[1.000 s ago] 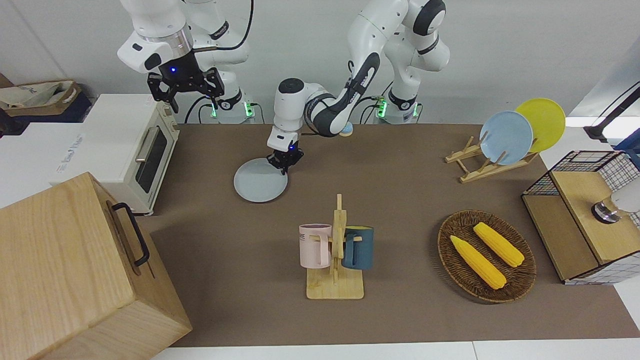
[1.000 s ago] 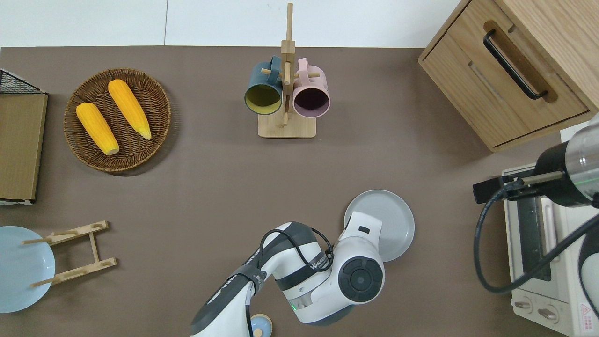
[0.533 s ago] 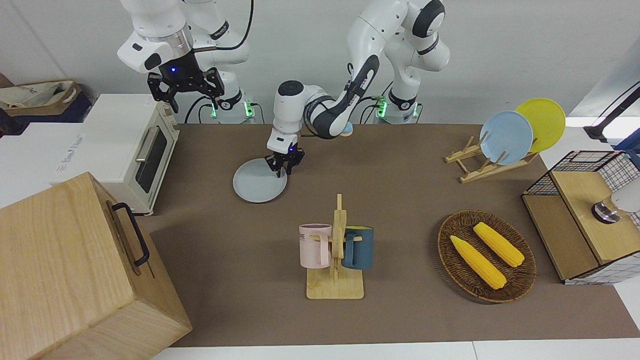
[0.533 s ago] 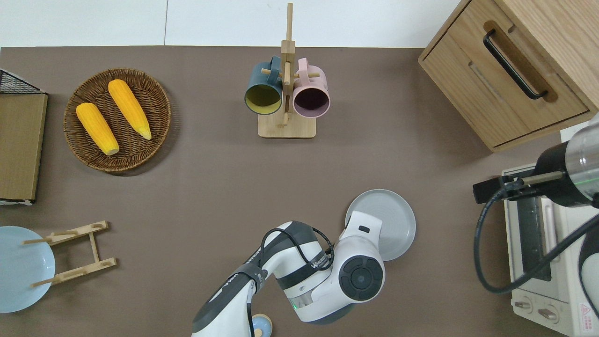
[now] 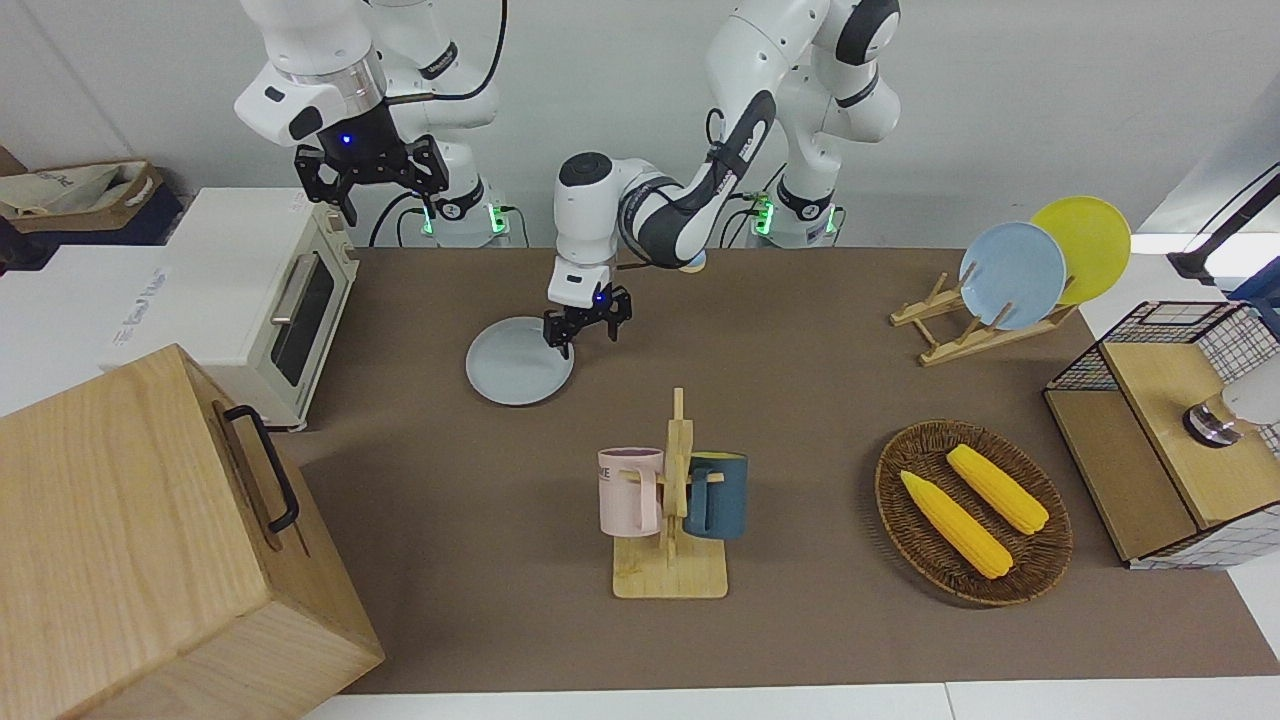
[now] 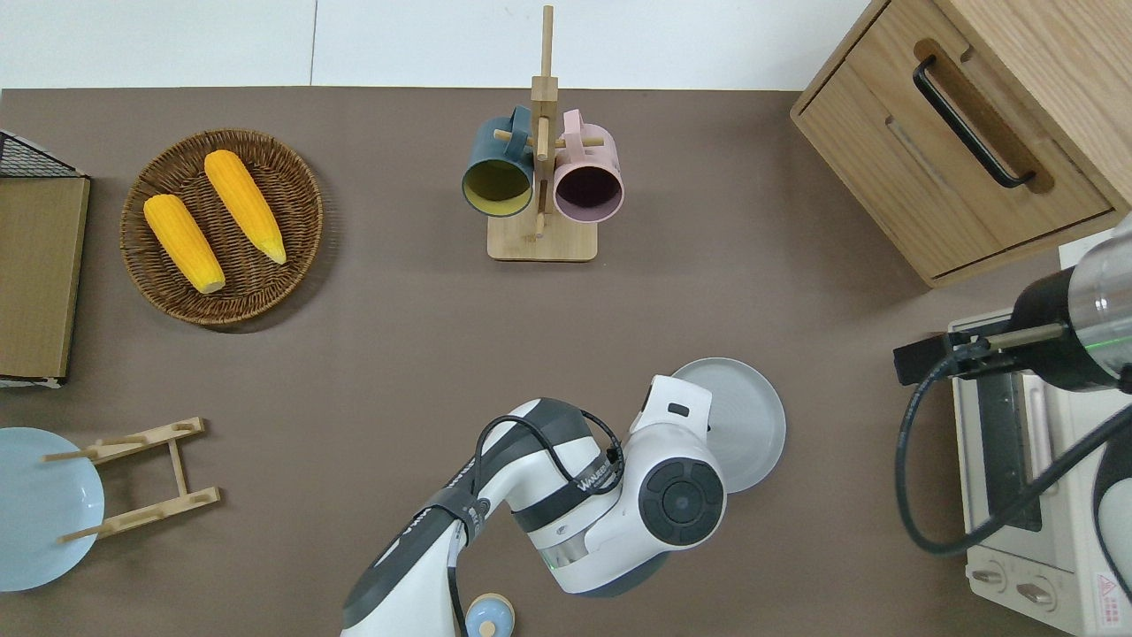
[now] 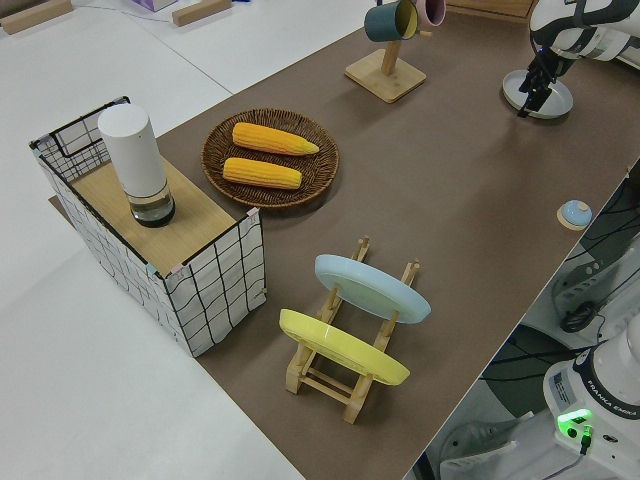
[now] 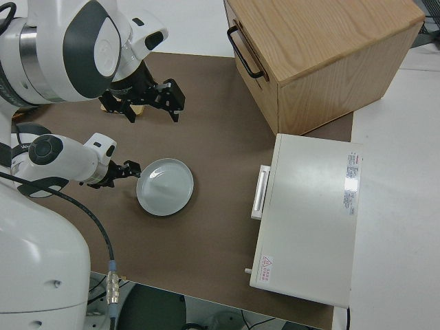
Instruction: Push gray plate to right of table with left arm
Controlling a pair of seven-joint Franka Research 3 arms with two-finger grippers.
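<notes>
Left of centre in the front view, the gray plate [image 5: 519,359] lies flat on the table [image 5: 800,400], between the toaster oven [image 5: 262,300] and the mug stand [image 5: 671,520] but nearer to the robots than the stand. At the plate's rim, on its side toward the left arm's end of the table, the left gripper [image 5: 586,333] hangs with its fingers spread apart and holds nothing. Toward the upper left of that view the right gripper [image 5: 372,172] is parked, its fingers apart too.

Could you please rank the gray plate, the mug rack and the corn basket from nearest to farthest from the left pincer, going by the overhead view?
1. gray plate: right beside the left pincer.
2. mug rack: farther from the robots, mid-table.
3. corn basket: toward the left arm's end.
</notes>
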